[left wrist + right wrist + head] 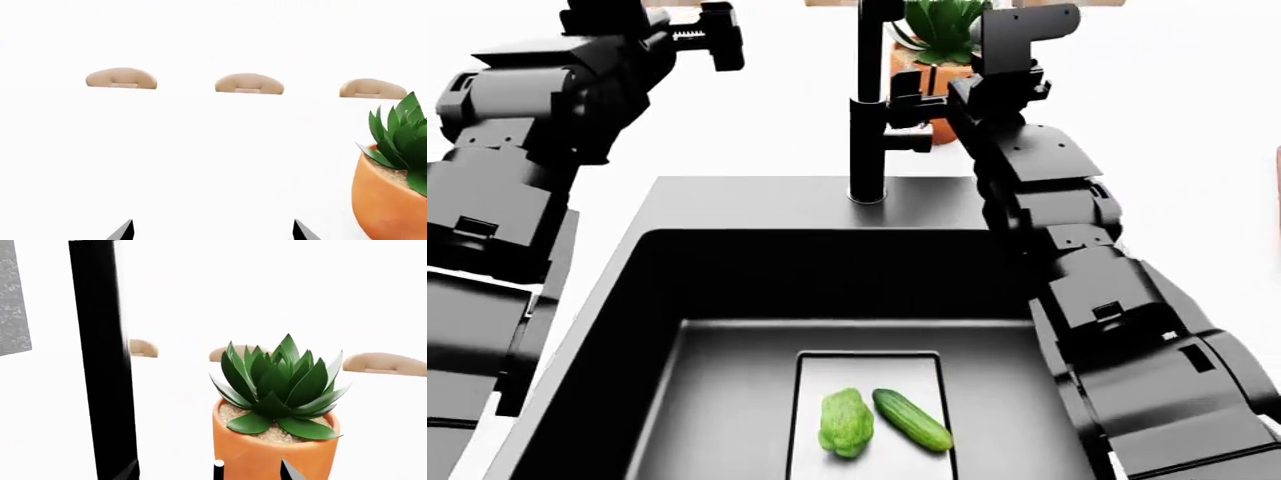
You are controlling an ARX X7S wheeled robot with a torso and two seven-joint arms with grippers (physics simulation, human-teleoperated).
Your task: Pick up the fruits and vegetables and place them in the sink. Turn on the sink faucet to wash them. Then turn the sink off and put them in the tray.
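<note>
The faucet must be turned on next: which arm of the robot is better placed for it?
Probably the right. Its tool sits beside the faucet at lever height, and the green pepper and cucumber already lie in the sink. The left tool is raised farther away.

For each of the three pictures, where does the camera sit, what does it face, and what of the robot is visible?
Head view: above, looking down into the sink with green pepper, cucumber, faucet; both arms show.
Left wrist view: near the left hand, facing white background; only fingertips show.
Right wrist view: near the right hand, facing the faucet post; fingertips only.
Shared: all three show the potted plant.
</note>
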